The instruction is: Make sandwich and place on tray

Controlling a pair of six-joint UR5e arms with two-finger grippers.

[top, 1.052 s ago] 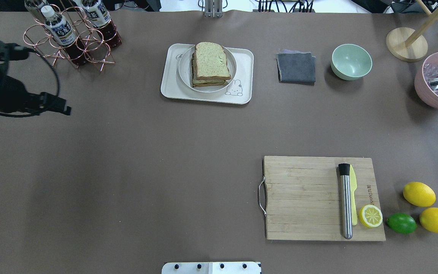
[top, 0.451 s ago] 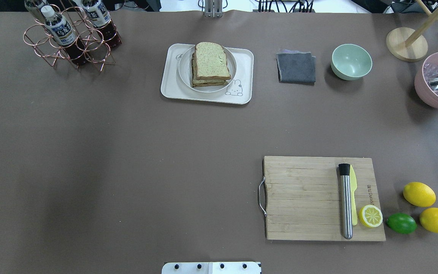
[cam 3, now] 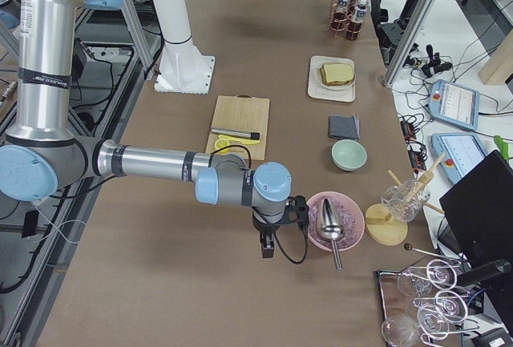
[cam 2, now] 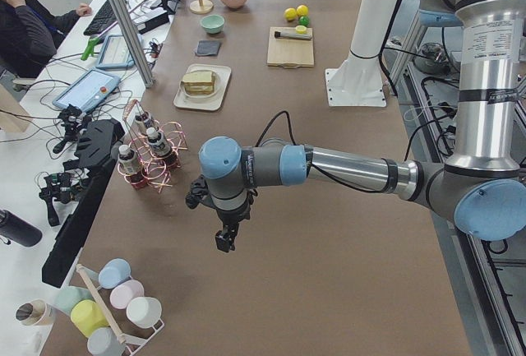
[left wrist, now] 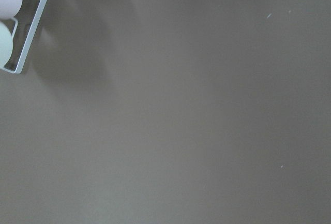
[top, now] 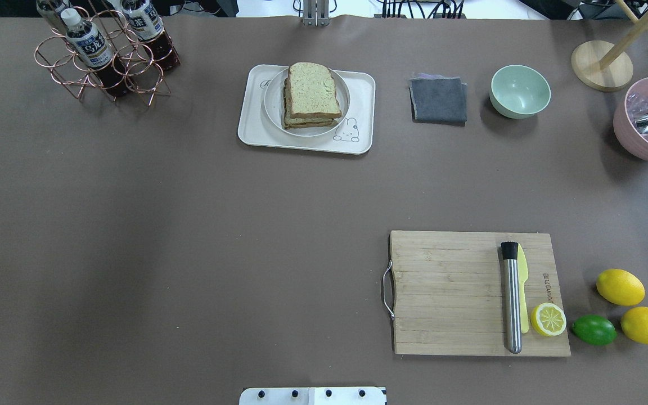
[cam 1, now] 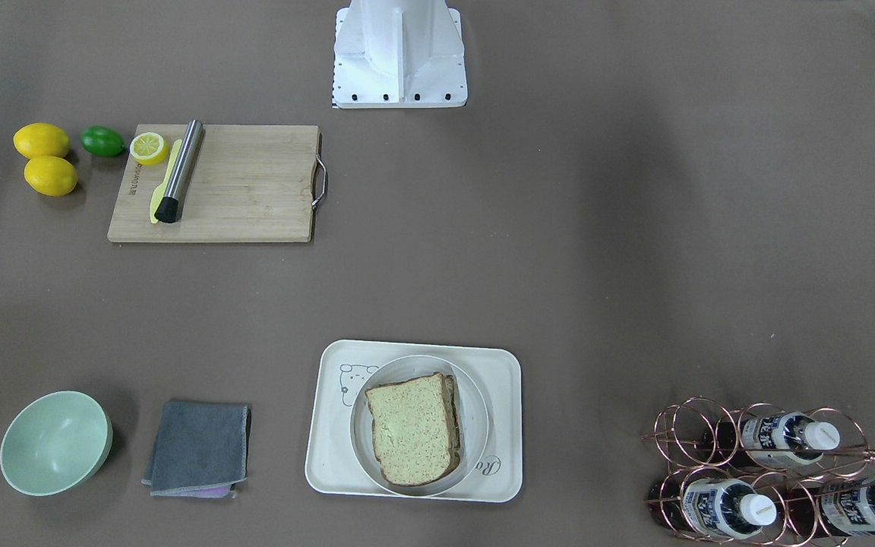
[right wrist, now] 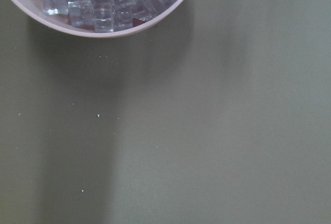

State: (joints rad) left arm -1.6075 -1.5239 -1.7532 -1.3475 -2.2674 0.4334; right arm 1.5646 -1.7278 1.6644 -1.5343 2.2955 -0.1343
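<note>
The sandwich (top: 313, 93), speckled wholegrain bread slices stacked, lies on a round white plate (top: 272, 101) that sits on the cream tray (top: 251, 132) at the far middle of the table. It also shows in the front view (cam 1: 411, 429) on the tray (cam 1: 331, 456). My left gripper (cam 2: 223, 241) hangs over bare table near the bottle rack, far from the tray; I cannot tell whether it is open. My right gripper (cam 3: 267, 247) hangs beside the pink bowl; I cannot tell its state either. Both wrist views show table, the left one also the edge of the cup rack, the right one also the pink bowl.
A copper rack of bottles (top: 104, 50) stands far left. A grey cloth (top: 438, 100), green bowl (top: 520, 90) and pink ice bowl with scoop (top: 647, 121) lie far right. The wooden cutting board (top: 448, 292) holds a muddler (top: 511, 298) and lemon half (top: 548, 319); lemons (top: 620, 287) and a lime sit beside it.
My left arm, seen at the overhead view's left edge 1.1 s ago, has moved out of that view to the left. The sandwich, plate and tray have not moved.
</note>
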